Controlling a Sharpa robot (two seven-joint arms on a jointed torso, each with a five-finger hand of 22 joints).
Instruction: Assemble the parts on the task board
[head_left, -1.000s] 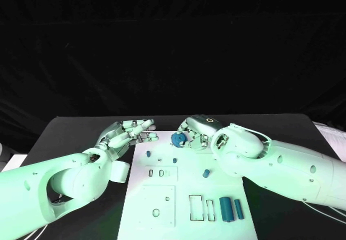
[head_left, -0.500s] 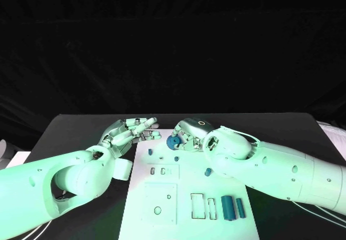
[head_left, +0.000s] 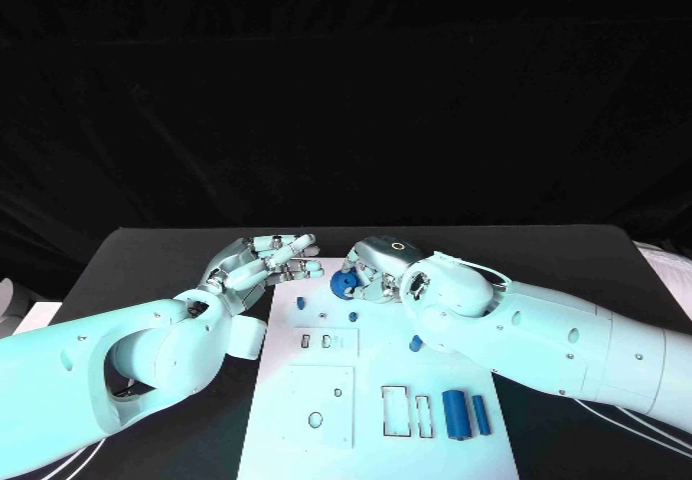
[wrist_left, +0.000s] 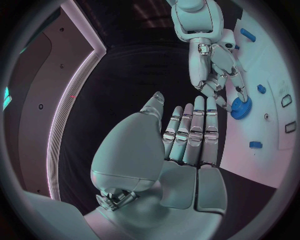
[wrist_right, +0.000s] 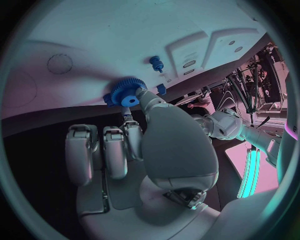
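The left hand (head_left: 267, 258) hovers at the far left corner of the task board (head_left: 378, 440), fingers straight and apart, holding nothing. Just beside it, the right hand (head_left: 378, 268) pinches a blue gear (head_left: 345, 283) at the board's far edge. A small blue peg (head_left: 299, 301) stands nearby, and two blue bars (head_left: 463, 414) lie nearer the robot.
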